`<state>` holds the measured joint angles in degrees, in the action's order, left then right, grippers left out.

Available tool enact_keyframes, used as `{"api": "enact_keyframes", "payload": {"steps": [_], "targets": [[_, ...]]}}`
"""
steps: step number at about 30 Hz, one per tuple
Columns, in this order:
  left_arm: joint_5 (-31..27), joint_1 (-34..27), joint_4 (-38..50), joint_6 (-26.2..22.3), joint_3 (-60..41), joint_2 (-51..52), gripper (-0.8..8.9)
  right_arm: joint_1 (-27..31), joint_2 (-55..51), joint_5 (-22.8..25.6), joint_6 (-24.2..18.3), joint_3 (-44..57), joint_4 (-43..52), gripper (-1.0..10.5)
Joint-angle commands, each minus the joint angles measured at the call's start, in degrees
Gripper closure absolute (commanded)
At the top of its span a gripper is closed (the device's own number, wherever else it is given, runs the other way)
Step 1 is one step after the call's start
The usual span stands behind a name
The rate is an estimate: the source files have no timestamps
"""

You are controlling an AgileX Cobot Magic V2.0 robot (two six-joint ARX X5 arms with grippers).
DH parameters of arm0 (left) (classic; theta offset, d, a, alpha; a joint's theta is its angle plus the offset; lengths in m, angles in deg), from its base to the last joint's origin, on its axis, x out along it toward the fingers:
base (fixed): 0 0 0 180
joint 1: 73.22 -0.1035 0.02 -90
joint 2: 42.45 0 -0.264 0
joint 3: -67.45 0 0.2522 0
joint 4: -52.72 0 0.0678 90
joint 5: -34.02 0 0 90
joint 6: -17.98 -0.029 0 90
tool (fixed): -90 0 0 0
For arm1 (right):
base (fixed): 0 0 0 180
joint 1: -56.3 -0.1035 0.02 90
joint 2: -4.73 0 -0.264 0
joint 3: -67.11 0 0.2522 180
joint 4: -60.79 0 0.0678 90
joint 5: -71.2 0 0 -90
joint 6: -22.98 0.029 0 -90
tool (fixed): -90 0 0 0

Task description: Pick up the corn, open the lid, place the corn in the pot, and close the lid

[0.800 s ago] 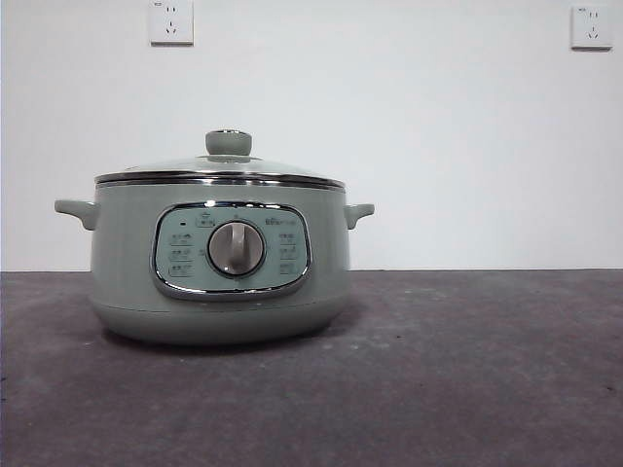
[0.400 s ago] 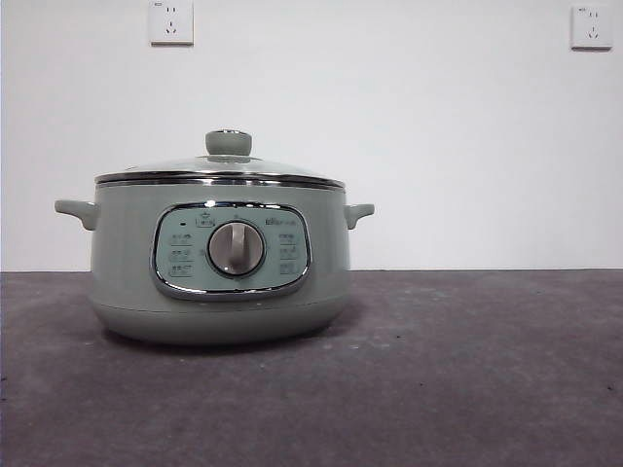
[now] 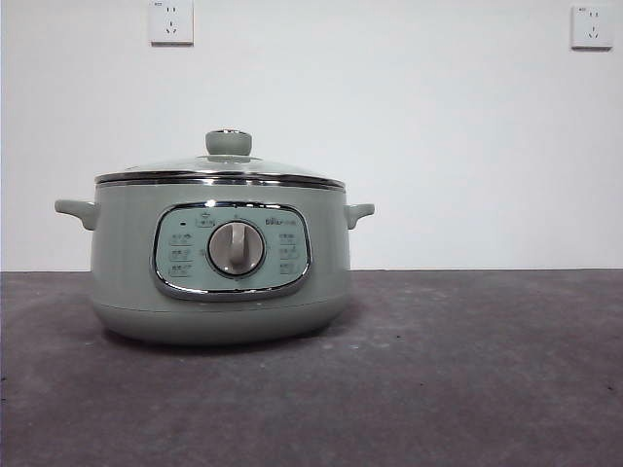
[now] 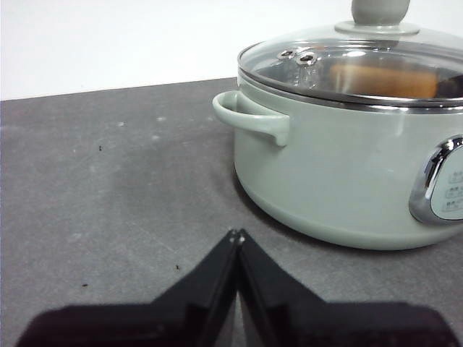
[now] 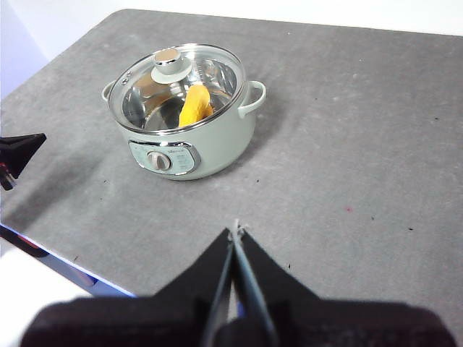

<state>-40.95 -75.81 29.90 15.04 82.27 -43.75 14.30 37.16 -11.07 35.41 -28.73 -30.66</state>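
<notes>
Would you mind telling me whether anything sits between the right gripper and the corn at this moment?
Yes: the lid is seated on the pot, and the corn lies inside under the glass. The right gripper, shut, hangs well back over bare table with nothing else in between.

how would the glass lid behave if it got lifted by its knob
The lid looks rigid, probably fragile, being clear glass. Its metal rim suggests some weight. The small rounded knob looks smooth, so it may slip, and the lid could tilt when hung from that single central point.
</notes>
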Motion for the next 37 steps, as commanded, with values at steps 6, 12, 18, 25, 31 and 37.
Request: {"api": "enact_keyframes", "payload": {"steps": [6,12,18,25,31,37], "targets": [[0.1,-0.2,0.4,0.3,-0.6,-0.8,8.16,0.0,-0.1,0.2,-0.2,0.4,-1.5,9.5],[0.1,-0.2,0.4,0.3,-0.6,-1.4,8.16,1.8,-0.1,3.0,-3.7,0.4,-1.3,9.5],[0.1,-0.2,0.4,0.3,-0.6,-2.1,8.16,15.7,-2.2,3.1,-11.5,3.1,7.0,9.5],[0.1,-0.2,0.4,0.3,-0.6,-2.2,8.16,32.1,-11.8,-4.0,-15.6,23.5,31.5,9.5],[0.1,-0.2,0.4,0.3,-0.6,-2.2,8.16,39.2,-19.7,-7.9,-15.0,47.9,52.3,9.5],[0.1,-0.2,0.4,0.3,-0.6,-2.2,8.16,40.6,-25.8,-7.5,-13.9,65.9,66.2,9.5]]}}
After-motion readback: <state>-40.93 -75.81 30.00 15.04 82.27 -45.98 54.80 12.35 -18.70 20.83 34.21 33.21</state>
